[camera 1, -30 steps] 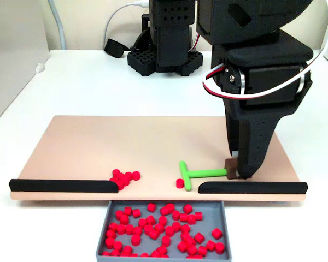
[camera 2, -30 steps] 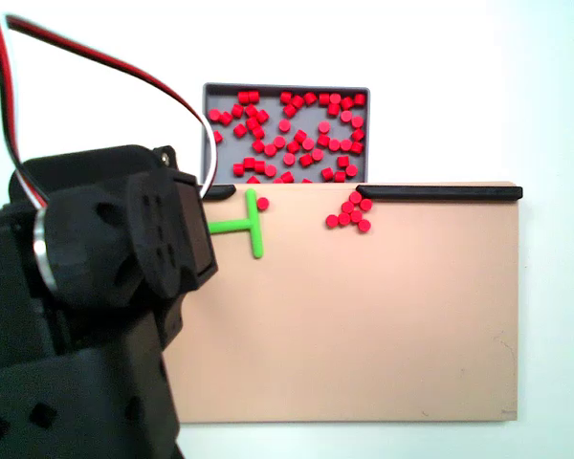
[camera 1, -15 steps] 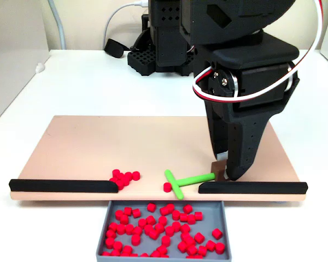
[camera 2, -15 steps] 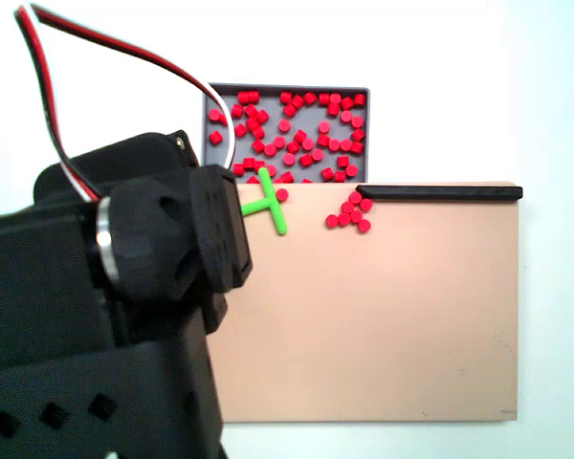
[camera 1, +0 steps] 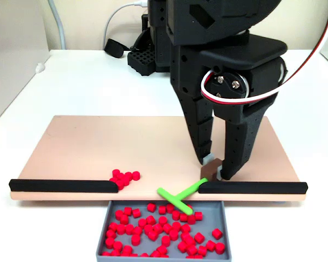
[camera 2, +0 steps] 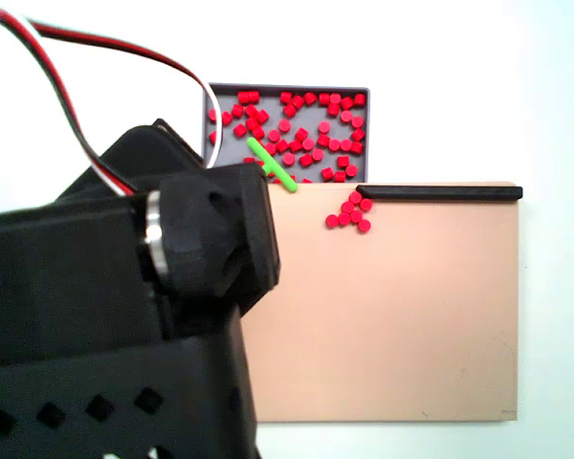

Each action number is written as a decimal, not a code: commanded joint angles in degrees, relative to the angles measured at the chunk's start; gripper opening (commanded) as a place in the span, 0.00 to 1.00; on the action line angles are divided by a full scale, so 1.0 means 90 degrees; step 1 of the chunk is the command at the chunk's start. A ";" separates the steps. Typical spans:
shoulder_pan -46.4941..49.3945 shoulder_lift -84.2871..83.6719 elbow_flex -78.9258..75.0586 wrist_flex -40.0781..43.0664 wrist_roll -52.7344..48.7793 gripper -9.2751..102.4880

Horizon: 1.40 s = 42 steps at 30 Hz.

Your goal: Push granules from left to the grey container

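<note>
Many granules (camera 1: 163, 229) fill grey container (camera 1: 106, 224).

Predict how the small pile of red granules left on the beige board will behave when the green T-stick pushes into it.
The granules look small, hard and loose, so they would probably slide easily but scatter rather than move as a clump. Their rounded edges suggest that some may tumble or roll off course. The black strip touches the pile, so it could guide strays along its edge toward the grey container.
</note>
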 commanded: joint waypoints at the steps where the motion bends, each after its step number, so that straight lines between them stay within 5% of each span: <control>1: 0.0088 0.0762 -0.0059 0.0215 -0.0488 0.08; 27: 0.0547 0.6982 0.6768 0.0215 -0.5264 0.08; 42: 0.0742 0.7607 0.7471 0.0166 -0.6182 0.08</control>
